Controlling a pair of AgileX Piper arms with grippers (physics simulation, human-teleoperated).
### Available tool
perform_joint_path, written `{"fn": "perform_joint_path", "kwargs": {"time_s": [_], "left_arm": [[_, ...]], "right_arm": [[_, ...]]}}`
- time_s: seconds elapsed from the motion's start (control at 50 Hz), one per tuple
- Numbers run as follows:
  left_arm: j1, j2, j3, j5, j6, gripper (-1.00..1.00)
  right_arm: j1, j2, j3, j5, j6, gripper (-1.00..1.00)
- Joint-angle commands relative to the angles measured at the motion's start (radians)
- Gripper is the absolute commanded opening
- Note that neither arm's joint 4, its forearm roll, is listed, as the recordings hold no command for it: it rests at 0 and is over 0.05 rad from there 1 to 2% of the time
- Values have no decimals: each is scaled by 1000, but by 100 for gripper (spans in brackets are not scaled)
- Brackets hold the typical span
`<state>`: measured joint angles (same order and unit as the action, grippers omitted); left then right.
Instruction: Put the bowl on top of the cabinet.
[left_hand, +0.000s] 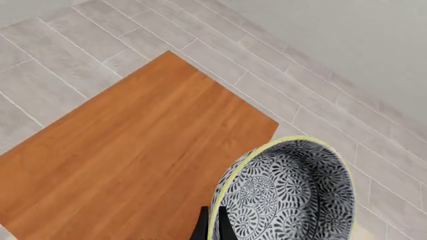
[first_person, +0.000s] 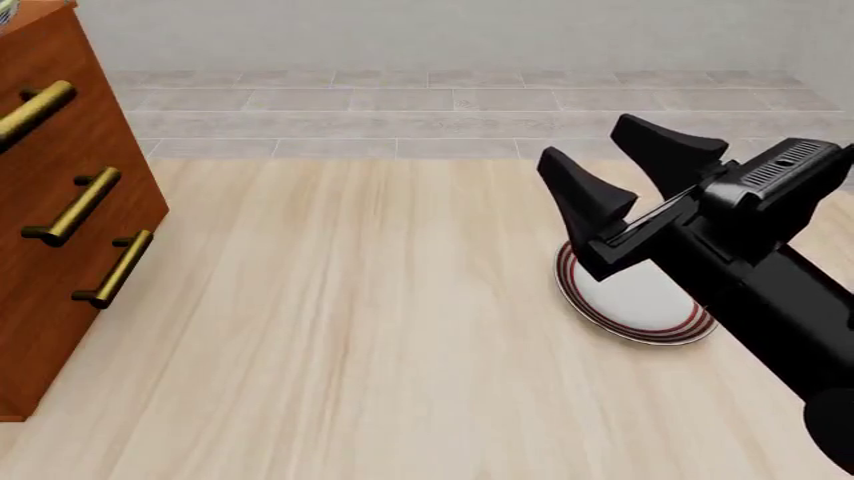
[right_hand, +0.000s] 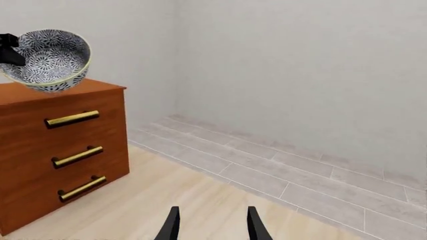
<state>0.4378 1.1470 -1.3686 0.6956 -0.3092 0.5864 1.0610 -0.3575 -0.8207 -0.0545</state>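
The bowl (left_hand: 293, 195), blue-black and white patterned with a pale yellow rim, hangs tilted over the reddish-brown top of the cabinet (left_hand: 133, 150). My left gripper (left_hand: 213, 227) is shut on the bowl's rim, one finger inside and one outside. In the right wrist view the bowl (right_hand: 50, 60) sits at the cabinet's (right_hand: 60, 150) top edge with the left gripper (right_hand: 8, 50) beside it; I cannot tell whether the bowl touches the top. My right gripper (first_person: 591, 143) is open and empty, raised above the table far from the cabinet (first_person: 54, 200).
A flat white plate with red rings (first_person: 641, 300) lies on the light wooden table under my right arm. The cabinet front carries three brass bar handles (right_hand: 77, 155). Grey tiled floor and a pale wall lie beyond the table.
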Motion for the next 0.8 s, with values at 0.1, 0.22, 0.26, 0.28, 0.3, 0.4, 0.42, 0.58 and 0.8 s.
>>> {"fn": "perform_joint_path", "kwargs": {"time_s": [0.1, 0.22, 0.26, 0.28, 0.3, 0.4, 0.42, 0.58, 0.8], "left_arm": [[145, -29, 26, -18, 5, -100], [179, -35, 52, -35, -1, -100], [191, -37, 55, -38, -6, -100], [191, -37, 55, -38, -6, -100], [205, -39, 58, -39, -14, -100], [229, -35, 56, -43, -26, -100], [231, -35, 56, -43, -27, -100], [258, -31, 71, -59, -36, -100], [314, -32, 102, -88, -30, -100]], "right_arm": [[3, 3, -1, -1, 0, 100], [9, -1, 1, 0, -4, 100], [10, -2, 2, 0, -4, 100], [10, -2, 2, 0, -4, 100], [11, 1, 0, 0, -4, 100], [12, 5, 1, -3, -7, 100], [13, 5, 2, -4, -8, 100], [15, 2, 7, -4, -12, 100], [18, 8, 6, -7, -17, 100]]}}
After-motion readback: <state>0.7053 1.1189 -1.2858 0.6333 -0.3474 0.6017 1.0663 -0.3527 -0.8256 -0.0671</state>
